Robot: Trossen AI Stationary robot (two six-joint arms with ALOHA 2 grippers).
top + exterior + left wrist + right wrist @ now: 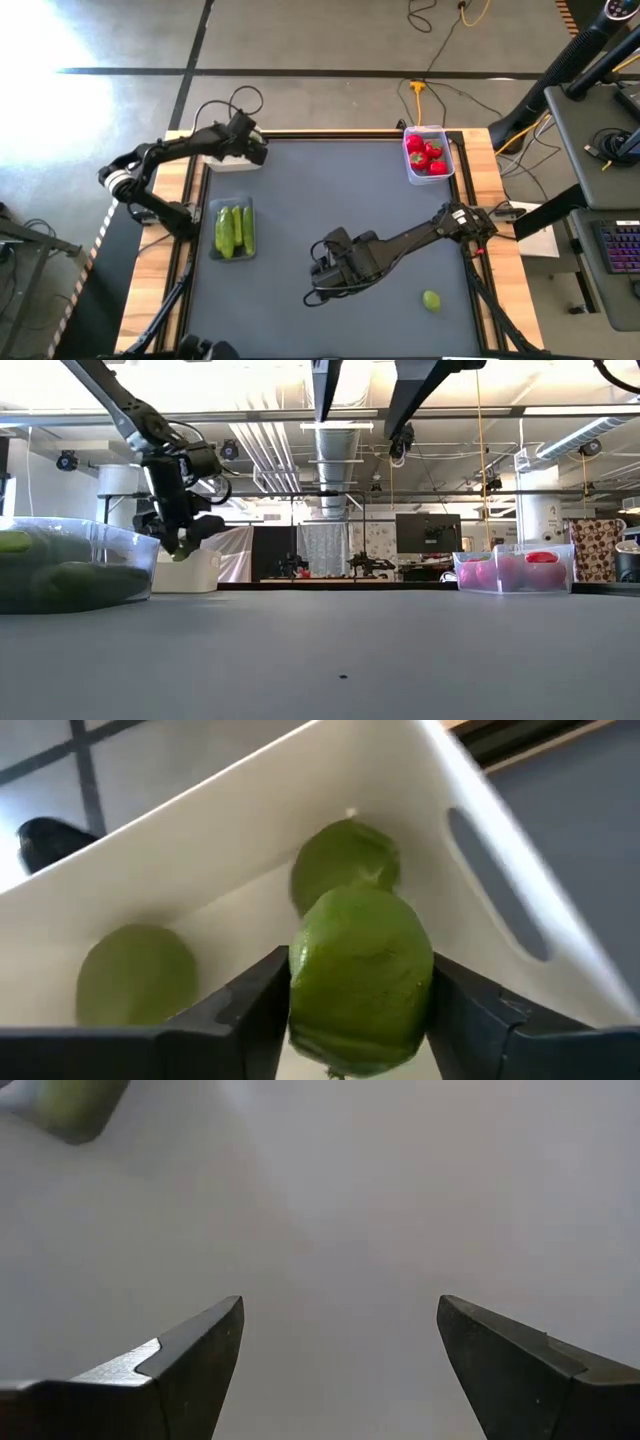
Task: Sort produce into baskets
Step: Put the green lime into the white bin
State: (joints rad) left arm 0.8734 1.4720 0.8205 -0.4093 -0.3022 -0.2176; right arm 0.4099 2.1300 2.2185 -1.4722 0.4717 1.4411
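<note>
The left gripper (255, 150) hangs over the white tub (480, 850) at the table's (330, 200) eleven o'clock corner, its jaws gripping a yellow-green ball (360, 980) above two more balls inside. The right gripper (325, 275) hovers near six o'clock, jaws open and empty. One loose ball (431, 299) lies at five o'clock near the front edge. Green pods (233, 230) fill the tray (222, 256) at nine o'clock; red pieces (427, 156) sit in the clear tub (448, 170) at two o'clock. The table's dark middle is bare. Beyond it, a workshop with pipes overhead.

White tub (300, 830), green balls (360, 980), red produce (427, 156).
</note>
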